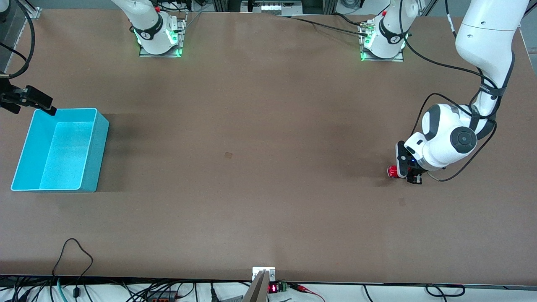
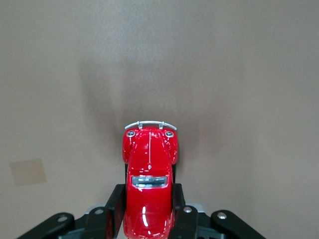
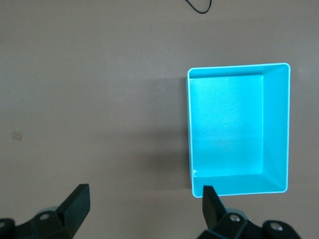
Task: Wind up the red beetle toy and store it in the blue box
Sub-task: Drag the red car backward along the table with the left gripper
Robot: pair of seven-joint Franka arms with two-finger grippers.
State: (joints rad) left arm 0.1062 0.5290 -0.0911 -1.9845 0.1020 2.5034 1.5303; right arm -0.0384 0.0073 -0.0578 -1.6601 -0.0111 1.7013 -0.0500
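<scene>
My left gripper (image 1: 406, 173) was clamped on the red beetle toy (image 1: 392, 171), low at the table (image 1: 251, 167) toward the left arm's end, its fingers (image 2: 115, 206) squeezing the car's sides. My right gripper (image 3: 144, 211) waited with jaws spread, up beside the blue box (image 1: 25, 151) at the right arm's end.

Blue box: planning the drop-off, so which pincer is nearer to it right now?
Right. The right pincer hangs open by the blue box, at the corner farthest from the front camera. The left pincer is at the left arm's end of the table, shut on the red beetle toy.
</scene>
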